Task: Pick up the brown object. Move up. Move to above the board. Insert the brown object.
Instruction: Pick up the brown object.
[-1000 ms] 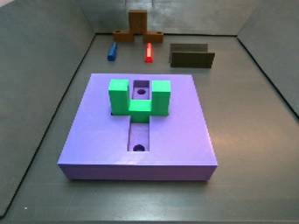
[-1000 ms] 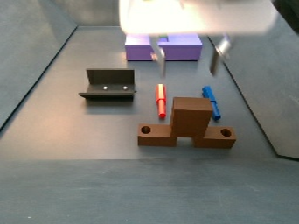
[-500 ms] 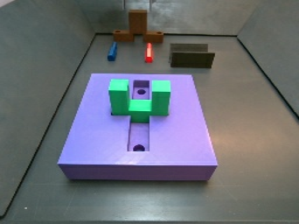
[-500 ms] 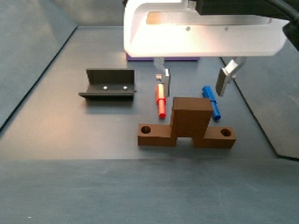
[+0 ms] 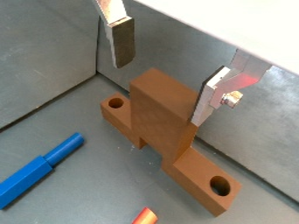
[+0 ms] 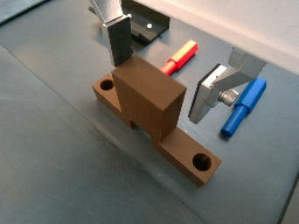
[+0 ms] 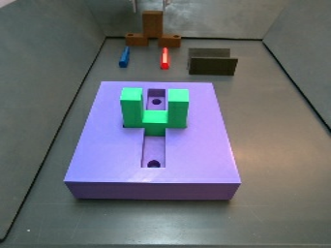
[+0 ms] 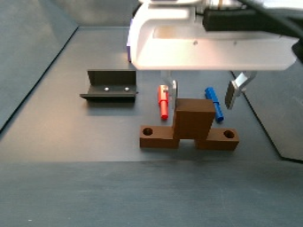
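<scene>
The brown object (image 8: 190, 124) lies on the grey floor: a flat bar with a hole near each end and an upright block in the middle. It also shows in both wrist views (image 5: 163, 109) (image 6: 152, 96) and at the far end in a side view (image 7: 153, 29). My gripper (image 8: 201, 102) is open just above it, with one finger on each side of the upright block's top and not touching it (image 5: 162, 87) (image 6: 160, 87). The lavender board (image 7: 104, 145) with its green U-shaped block (image 7: 155, 107) lies apart from the brown object.
A red peg (image 8: 162, 100) and a blue peg (image 8: 213, 99) lie just behind the brown object, close to the fingers. The dark fixture (image 8: 109, 86) stands to one side. Grey walls enclose the floor.
My gripper has come down and forward towards the brown object. Its open fingers now flank the top of the upright block. Nothing else has moved.
</scene>
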